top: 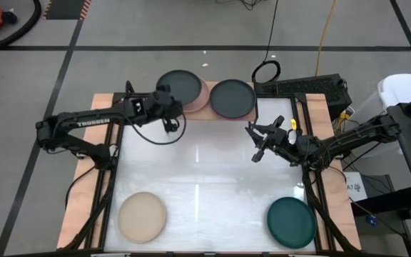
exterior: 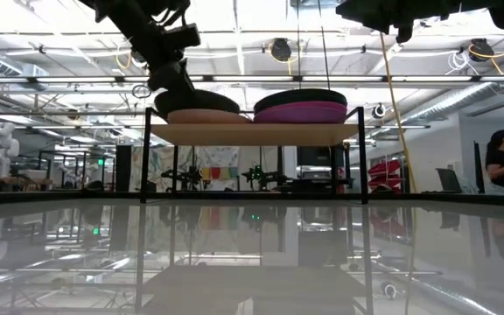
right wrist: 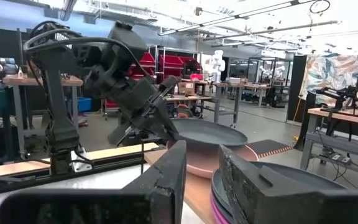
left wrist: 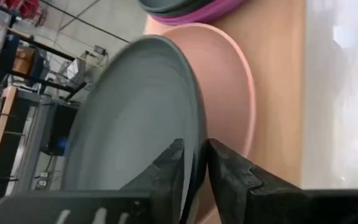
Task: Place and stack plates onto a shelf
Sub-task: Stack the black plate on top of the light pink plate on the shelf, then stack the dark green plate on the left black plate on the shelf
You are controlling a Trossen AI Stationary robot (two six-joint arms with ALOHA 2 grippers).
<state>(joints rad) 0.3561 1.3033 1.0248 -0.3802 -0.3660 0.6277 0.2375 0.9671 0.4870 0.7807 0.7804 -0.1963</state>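
My left gripper (top: 168,100) is shut on a dark grey plate (top: 180,86) over the left half of the shelf (exterior: 252,134). Under that plate, a salmon pink plate (exterior: 204,115) rests flat on the wooden top. On the shelf's right half a dark plate (top: 232,98) lies on a purple plate (exterior: 300,112). A beige plate (top: 143,216) and a dark teal plate (top: 291,221) lie flat on the table near its near edge. My right gripper (top: 257,140) hangs open and empty above the table, right of centre, pointing at the shelf. My left gripper pinches the dark grey plate's rim (left wrist: 196,158) on the side toward the table's near edge, one finger (left wrist: 169,168) over the plate's hollow and one (left wrist: 229,174) under it. The fingers come from the left, slanting down. The plate sits slightly tilted just above the salmon pink plate; whether it touches it I cannot tell.
The shelf stands at the table's far edge on thin black legs (exterior: 147,157). The white table top (top: 205,178) between the shelf and the two near plates is bare. Cables and a black rack (top: 312,87) lie beyond the far right corner. A person (exterior: 500,166) sits far off.
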